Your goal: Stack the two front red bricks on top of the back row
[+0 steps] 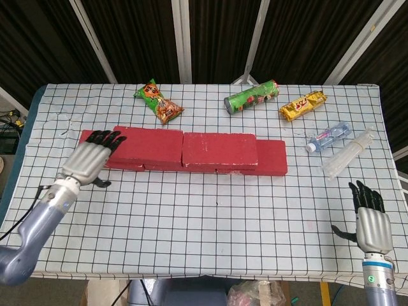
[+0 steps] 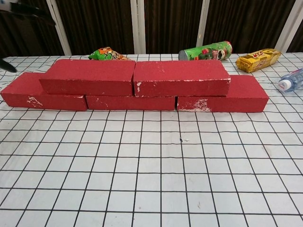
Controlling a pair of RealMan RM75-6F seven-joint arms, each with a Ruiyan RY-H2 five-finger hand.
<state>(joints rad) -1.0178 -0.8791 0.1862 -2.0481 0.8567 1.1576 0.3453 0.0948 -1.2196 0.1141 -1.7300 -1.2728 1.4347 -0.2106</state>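
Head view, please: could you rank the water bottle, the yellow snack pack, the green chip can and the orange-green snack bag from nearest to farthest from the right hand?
From the right hand, at the table's front right:
1. Water bottle, right side.
2. Yellow snack pack, back right.
3. Green chip can, back centre.
4. Orange-green snack bag, back left.

Left hand (image 1: 91,158) covers left end of bottom brick row (image 1: 274,159) in head view. Water bottle (image 2: 292,79) cut by chest view's 3 o'clock edge. Snack bag (image 1: 159,102) print too small to read.
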